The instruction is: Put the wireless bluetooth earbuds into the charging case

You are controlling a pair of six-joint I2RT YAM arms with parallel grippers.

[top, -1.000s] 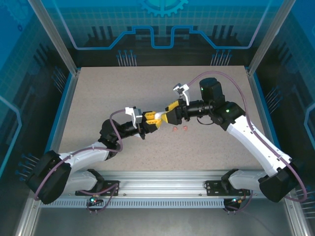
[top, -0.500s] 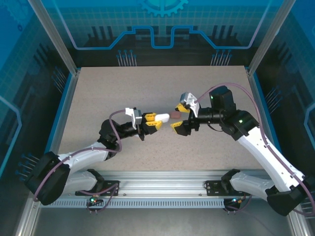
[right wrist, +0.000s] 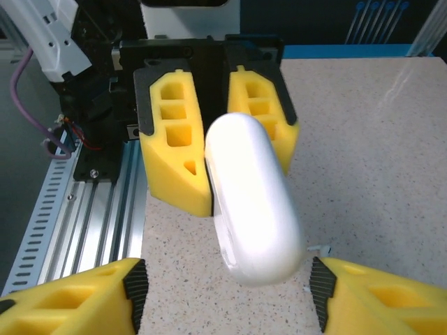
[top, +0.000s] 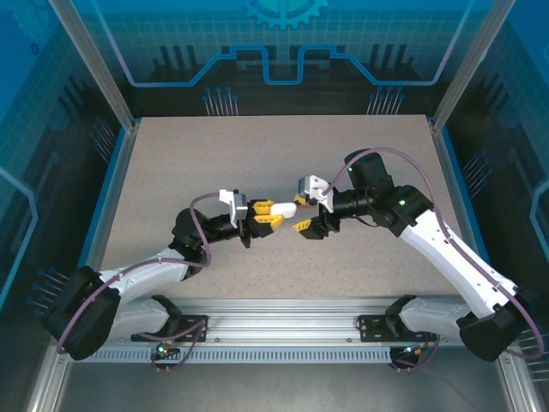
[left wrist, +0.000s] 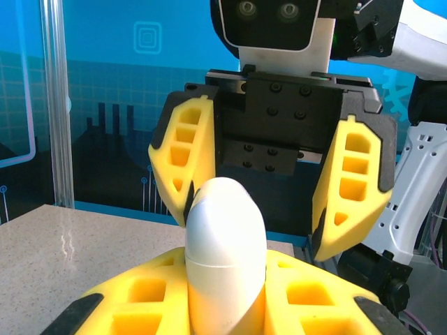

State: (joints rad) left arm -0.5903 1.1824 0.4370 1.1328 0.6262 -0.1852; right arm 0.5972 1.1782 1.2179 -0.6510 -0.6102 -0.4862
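Mid-table, the left gripper [top: 275,214] is clamped on a smooth white pebble-shaped plastic charging case [top: 285,207], pinching its near-left end between both yellow ribbed fingers [right wrist: 174,150]. The case sticks out rightward toward the other arm and is held above the speckled beige tabletop [top: 171,172]. Its lid looks closed, with a thin seam line running round the body in both wrist views. The right gripper [top: 300,213] faces it head-on from the right with its jaws spread. Its yellow fingers [left wrist: 353,185] stand either side of the case's free end, with a gap showing on each side in the right wrist view, so it is not gripping anything. A tiny white bit [right wrist: 323,249] lies on the tabletop just right of the case's rounded tip, too small to tell whether it is an earbud. Both arms reach in from the near edge and meet around the table's centre.
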